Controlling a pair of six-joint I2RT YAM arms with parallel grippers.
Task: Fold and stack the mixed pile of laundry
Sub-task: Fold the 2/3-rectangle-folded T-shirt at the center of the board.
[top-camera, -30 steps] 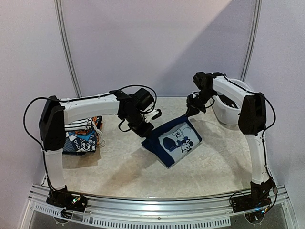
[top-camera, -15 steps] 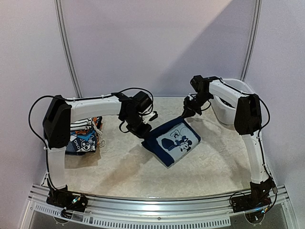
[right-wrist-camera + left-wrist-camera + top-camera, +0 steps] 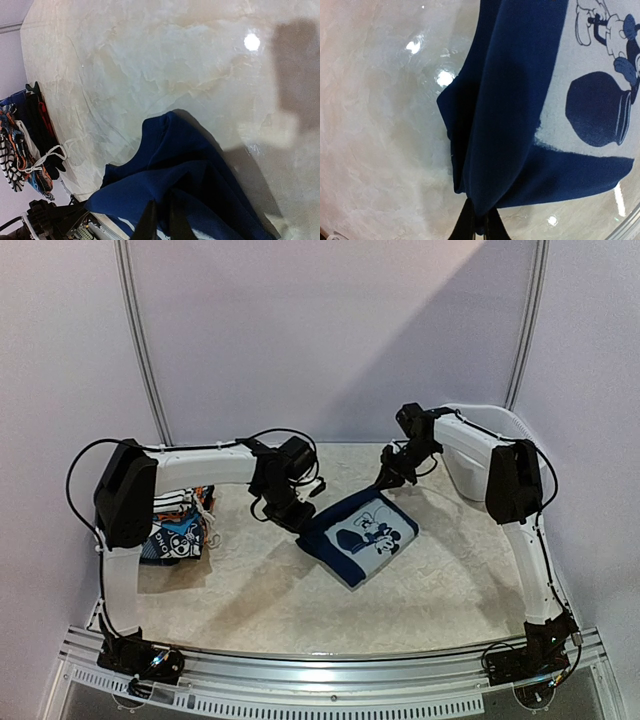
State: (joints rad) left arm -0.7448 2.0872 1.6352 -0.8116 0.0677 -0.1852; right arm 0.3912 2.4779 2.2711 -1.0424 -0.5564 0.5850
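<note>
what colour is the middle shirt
The shirt: navy blue, pale cartoon print; best in top view.

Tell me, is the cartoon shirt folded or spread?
Folded. The navy shirt lies as a compact rectangle, cartoon print up, with doubled layers along its edge.

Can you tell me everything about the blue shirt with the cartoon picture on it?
The navy blue cloth shirt with a pale cartoon print lies folded into a skewed rectangle in the middle of the marbled beige table, print facing up. It looks soft and slightly rumpled at the edges. The left gripper is pinched shut on its left corner. The right gripper has its fingers at the far corner; whether it grips there is unclear. Nothing else touches it.
</note>
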